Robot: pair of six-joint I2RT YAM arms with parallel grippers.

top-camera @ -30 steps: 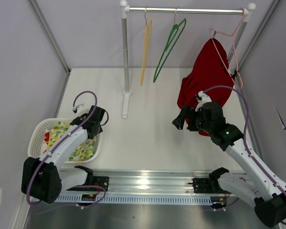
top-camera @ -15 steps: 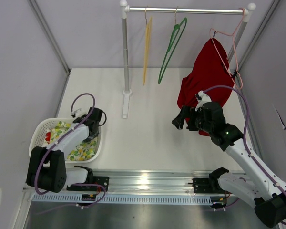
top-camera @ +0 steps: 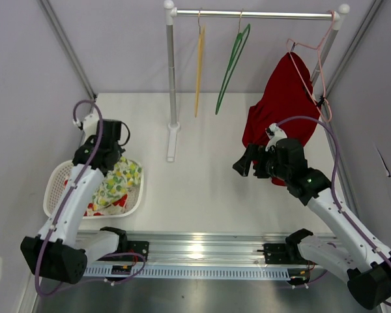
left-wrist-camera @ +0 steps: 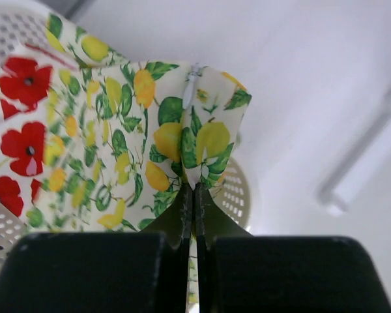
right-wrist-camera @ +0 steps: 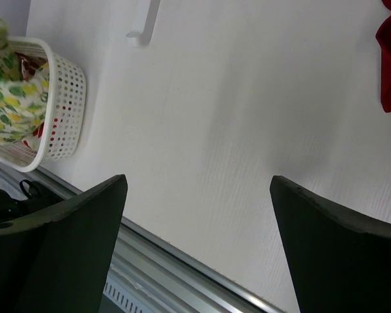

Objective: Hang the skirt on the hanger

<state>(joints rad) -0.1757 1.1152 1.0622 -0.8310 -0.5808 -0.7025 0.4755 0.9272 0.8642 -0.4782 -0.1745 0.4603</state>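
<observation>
Your left end effector [left-wrist-camera: 194, 195] pinches lemon-print skirt [left-wrist-camera: 117, 143] | right end effector [right-wrist-camera: 199, 218] gapes empty | green hanger [top-camera: 231, 65] lies far-right of skirt

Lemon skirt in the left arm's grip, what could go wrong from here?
1. The left jaws pinch only a thin fold of the lemon skirt, so it may slip out during the lift.
2. Its lower part lies in the basket against a poppy-print cloth, which might get dragged out.
3. The green hanger hangs loose and could swing when loaded.
</observation>
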